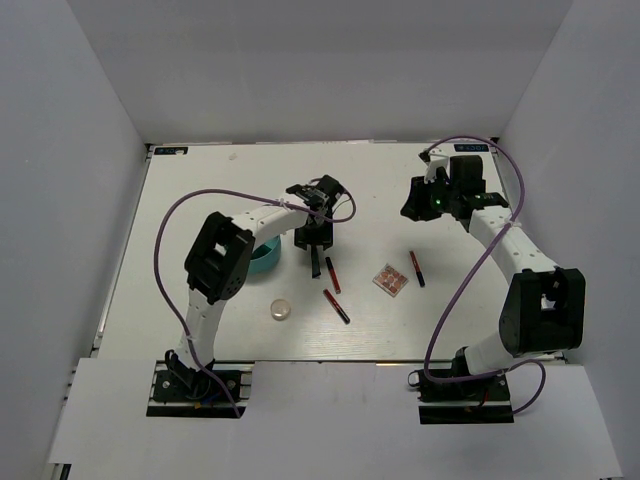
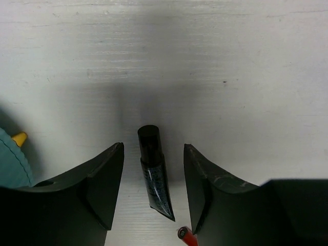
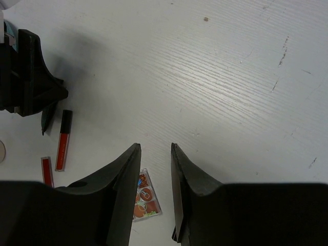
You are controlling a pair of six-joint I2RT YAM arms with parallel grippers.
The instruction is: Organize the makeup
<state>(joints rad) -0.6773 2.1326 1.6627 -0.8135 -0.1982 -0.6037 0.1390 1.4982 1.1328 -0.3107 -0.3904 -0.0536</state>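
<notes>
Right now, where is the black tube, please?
In the left wrist view, the black tube lies between the left gripper's open jaws, touching neither, near a red stick.

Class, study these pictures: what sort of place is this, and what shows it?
Most likely a robotics lab test cell, not a dressing room: a white table boxed in by plain white walls, the left arm and right arm bolted at its near edge, and loose purple cables.

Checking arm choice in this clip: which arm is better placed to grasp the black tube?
Left. Its jaws stand open on either side of the black tube, which lies between them. The right arm has its jaws well away, with nothing between them.
</notes>
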